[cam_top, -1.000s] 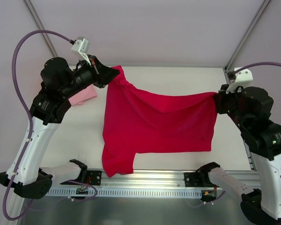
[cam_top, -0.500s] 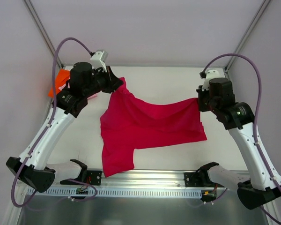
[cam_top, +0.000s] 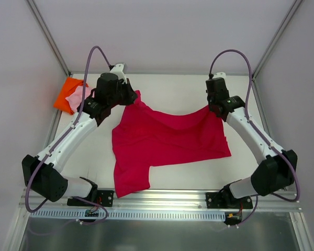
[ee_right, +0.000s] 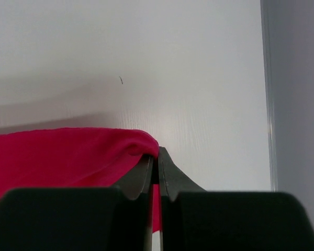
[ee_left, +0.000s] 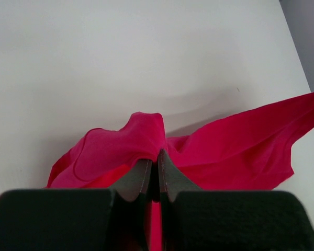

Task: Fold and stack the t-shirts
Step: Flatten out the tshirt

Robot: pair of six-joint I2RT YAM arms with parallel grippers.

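Note:
The large crimson shirt [cam_top: 167,138] lies spread across the middle of the table, its far edge lifted. My left gripper [cam_top: 132,97] is shut on its far left corner, seen as bunched red cloth [ee_left: 125,149] in the left wrist view. My right gripper [cam_top: 211,108] is shut on its far right corner [ee_right: 94,151]. The cloth sags between the two grips. The orange shirt [cam_top: 66,93] lies folded at the far left with the light pink shirt [cam_top: 76,98] on top of it.
The white table [cam_top: 183,86] ends at a metal rail [cam_top: 162,196] along the near edge. Booth walls and slanted frame posts [cam_top: 269,47] close in the back and sides. A sleeve [cam_top: 130,180] hangs toward the near rail.
Both grippers have lowered the shirt's held edge. The sleeve near the rail has stayed in place. The orange and pink bundles have come into view.

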